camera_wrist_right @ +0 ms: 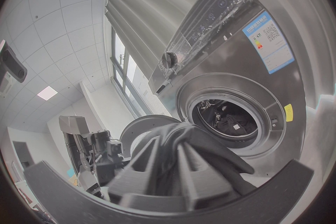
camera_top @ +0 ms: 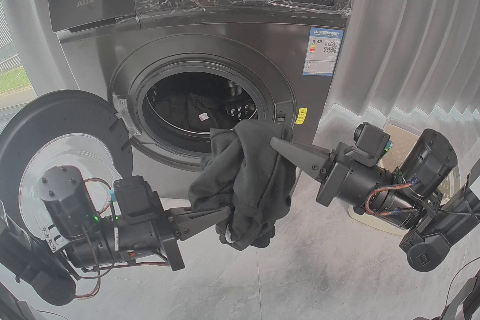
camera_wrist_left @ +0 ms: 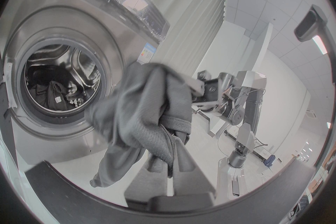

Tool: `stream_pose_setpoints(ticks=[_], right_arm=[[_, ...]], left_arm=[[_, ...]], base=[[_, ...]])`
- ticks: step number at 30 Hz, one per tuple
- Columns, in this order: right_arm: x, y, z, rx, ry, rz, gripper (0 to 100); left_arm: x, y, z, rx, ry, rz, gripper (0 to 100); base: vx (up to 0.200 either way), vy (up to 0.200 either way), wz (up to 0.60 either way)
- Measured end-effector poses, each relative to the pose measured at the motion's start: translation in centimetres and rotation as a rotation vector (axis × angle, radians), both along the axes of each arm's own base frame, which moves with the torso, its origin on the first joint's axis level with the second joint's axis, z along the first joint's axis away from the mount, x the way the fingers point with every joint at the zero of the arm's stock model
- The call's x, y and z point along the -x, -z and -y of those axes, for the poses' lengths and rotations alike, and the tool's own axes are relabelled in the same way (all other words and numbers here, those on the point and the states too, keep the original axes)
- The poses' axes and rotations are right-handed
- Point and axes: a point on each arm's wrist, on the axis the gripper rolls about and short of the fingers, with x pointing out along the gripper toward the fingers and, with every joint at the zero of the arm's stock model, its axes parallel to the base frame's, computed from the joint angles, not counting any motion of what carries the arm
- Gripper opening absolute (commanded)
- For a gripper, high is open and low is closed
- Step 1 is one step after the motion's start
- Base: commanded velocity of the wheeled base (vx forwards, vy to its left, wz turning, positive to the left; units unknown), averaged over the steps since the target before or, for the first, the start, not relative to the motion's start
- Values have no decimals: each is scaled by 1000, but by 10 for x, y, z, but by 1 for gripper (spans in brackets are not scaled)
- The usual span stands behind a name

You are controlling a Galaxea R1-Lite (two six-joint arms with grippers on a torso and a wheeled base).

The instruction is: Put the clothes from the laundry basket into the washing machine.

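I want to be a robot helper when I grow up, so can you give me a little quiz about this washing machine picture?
1. True or false: the washing machine has its door open.
2. What holds the dark garment in front of the opening? A: the left end effector alone. B: the right end effector alone. C: both.
3. Fill in: inside the drum lie dark ____.
Key: 1 true. 2 A, only the left end effector is shut on the garment. 3 clothes.
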Motion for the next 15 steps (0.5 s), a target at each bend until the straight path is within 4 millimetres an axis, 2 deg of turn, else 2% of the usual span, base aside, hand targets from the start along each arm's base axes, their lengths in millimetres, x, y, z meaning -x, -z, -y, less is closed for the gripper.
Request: stream_pose_setpoints(ticks=[8,15], right_arm=[[4,7,14,28,32,-24,100],[4,20,28,132,100,28,100]], left_arm=[[18,-5,-8,50,18,63,0],[17,-6,-5,60,9,81,0]], base=[[0,0,0],[0,0,0]])
